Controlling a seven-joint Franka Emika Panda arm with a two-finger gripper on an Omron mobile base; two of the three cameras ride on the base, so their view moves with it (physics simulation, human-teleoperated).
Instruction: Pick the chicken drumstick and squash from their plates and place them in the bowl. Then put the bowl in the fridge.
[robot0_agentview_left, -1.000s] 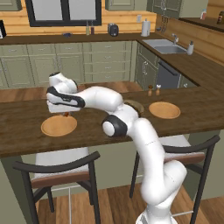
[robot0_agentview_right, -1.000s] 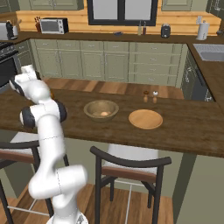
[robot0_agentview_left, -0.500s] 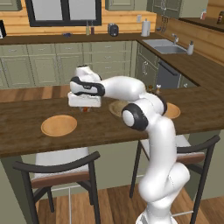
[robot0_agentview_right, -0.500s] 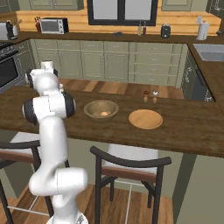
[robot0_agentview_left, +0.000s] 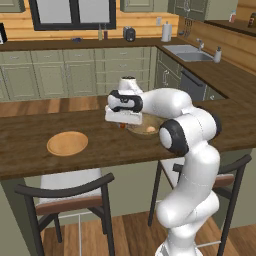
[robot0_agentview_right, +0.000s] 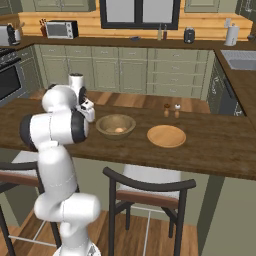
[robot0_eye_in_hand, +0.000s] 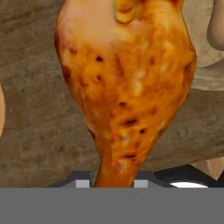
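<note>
Stood on the tabletop (robot0_agentview_right: 215, 150): the bowl (robot0_agentview_right: 115, 125) near the middle, one plate (robot0_agentview_right: 166, 135) just right of it, the other plate (robot0_agentview_left: 67, 143) well to its left. Lay inside the bowl: the squash (robot0_agentview_right: 119, 130). Hung just left of the bowl's rim, above the tabletop: the hand (robot0_agentview_left: 121, 124), with the chicken drumstick (robot0_eye_in_hand: 127, 83) pinched at its thin end between the fingers, meaty end pointing away from the hand. Stood behind the right plate, toward the far edge: two small shakers (robot0_agentview_right: 171, 110), side by side. Tucked under the near edge: two chairs (robot0_agentview_right: 149, 192), one left, one right.
</note>
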